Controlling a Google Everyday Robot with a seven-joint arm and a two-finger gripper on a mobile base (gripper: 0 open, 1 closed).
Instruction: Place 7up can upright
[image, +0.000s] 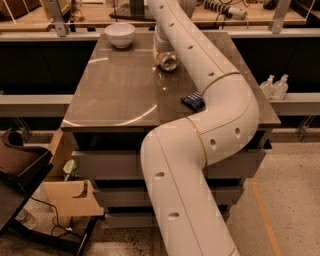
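Count: 1 can, 1 bowl, 1 packet, all on 1 table. 1 hand, at the can, table's far side. 2 bottles right of table. 1 cardboard box on the floor.

The matt plastic claw sits at the shiny metal 7up can on the glossy bench.

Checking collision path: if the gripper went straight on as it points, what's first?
Likely the 7up can, right at the gripper over the far middle of the tabletop, which would come next. The gripper is mostly hidden behind the arm, so its heading is a guess.
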